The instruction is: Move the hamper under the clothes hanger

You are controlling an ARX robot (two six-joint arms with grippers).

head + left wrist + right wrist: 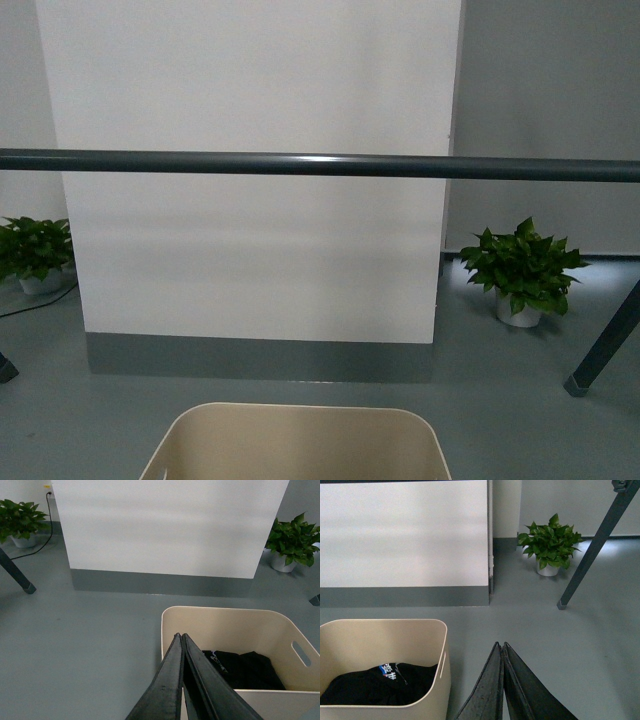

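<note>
— So where's the hamper (pixel 295 445) now?

— Low on the grey floor (pixel 560 640), centred before the clothes hanger (pixel 320 165) bar, dark clothes (pixel 242 670) inside.

— And the grippers?

— Left gripper (pixel 181 639) over the rim, right gripper (pixel 499 646) beside it; both pinched closed, holding nothing, probably for nudging. White panel (pixel 250 200) and potted plants (pixel 522 268) behind.
</note>
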